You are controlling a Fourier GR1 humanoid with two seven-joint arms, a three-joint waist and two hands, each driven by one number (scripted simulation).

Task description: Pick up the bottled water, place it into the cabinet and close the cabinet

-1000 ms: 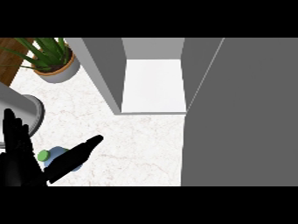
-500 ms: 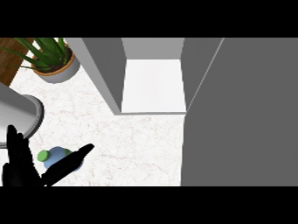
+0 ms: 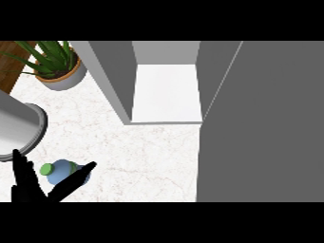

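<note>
White marble worktop [image 3: 143, 156], small blue bottled water with green cap [image 3: 61, 171] at 7 o'clock, black left robot hand [image 3: 31, 187] released, fingers straight beside it, open grey cabinet [image 3: 166, 90] at 12 o'clock.

White marbled counter [image 3: 147, 152] with a few things standing on it.
A potted plant [image 3: 55, 66] sits at its far left corner; the blue, green-capped water bottle [image 3: 62, 172] stands near the front left; the open grey cabinet [image 3: 168, 80] rises behind.

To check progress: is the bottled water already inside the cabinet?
No, the bottled water stands on the counter by the left hand, outside the open cabinet.
</note>
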